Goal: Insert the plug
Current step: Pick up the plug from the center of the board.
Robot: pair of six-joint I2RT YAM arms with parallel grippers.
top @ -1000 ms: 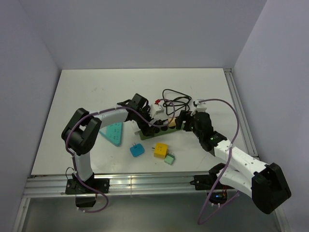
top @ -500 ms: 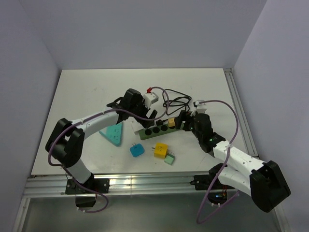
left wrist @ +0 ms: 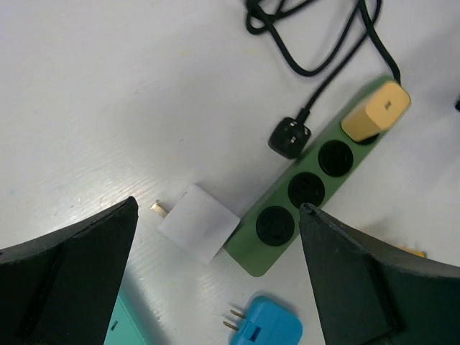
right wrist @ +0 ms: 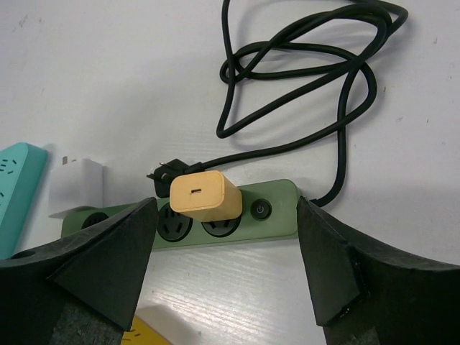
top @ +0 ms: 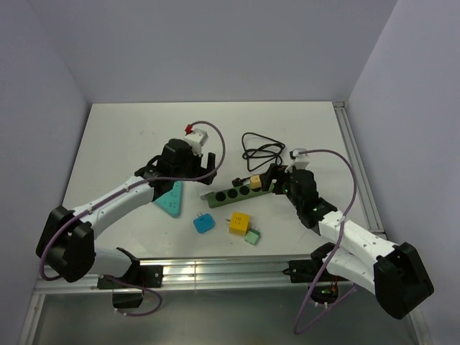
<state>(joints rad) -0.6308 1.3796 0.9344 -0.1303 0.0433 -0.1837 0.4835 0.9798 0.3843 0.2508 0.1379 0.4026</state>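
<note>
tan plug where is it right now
Top view, right of centre: the tan plug sits on the green power strip at its cord end, beside the switch; the white adapter lies at the strip's other end.

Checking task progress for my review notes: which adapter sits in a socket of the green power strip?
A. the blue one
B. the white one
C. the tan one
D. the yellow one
C: the tan adapter stands in the green power strip next to its switch, while the white adapter and blue adapter lie unplugged beside it.
</note>
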